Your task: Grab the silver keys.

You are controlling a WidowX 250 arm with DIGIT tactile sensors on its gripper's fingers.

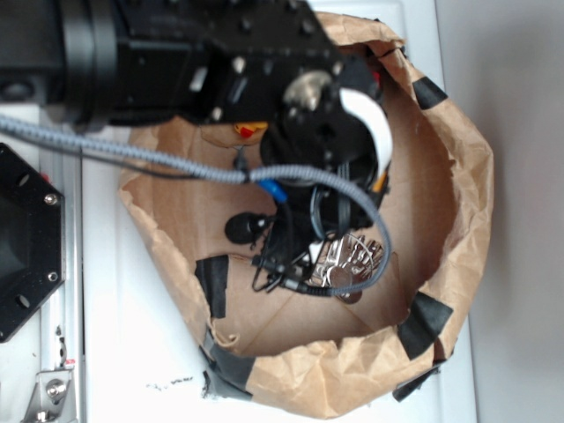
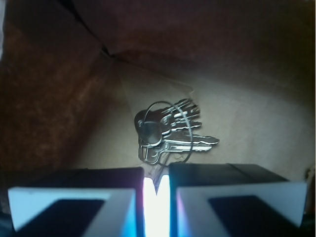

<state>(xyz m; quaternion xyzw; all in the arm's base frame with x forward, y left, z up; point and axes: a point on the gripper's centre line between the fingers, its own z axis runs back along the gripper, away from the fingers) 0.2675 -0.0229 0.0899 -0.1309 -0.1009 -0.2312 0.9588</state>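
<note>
Wrist view: gripper (image 2: 156,190) fingers nearly together, clamped on the lowest part of the silver keys (image 2: 168,134) (thin edge suits a narrow pinch), inside the paper bag (image 1: 458,189).

The silver keys (image 1: 351,258) lie on the floor of the paper bag (image 1: 458,220), under the gripper (image 1: 330,251). The bag stands on the bench (image 1: 132,335) near its right edge, with 1 small item (image 1: 247,130) in the bag's far-left part.
</note>
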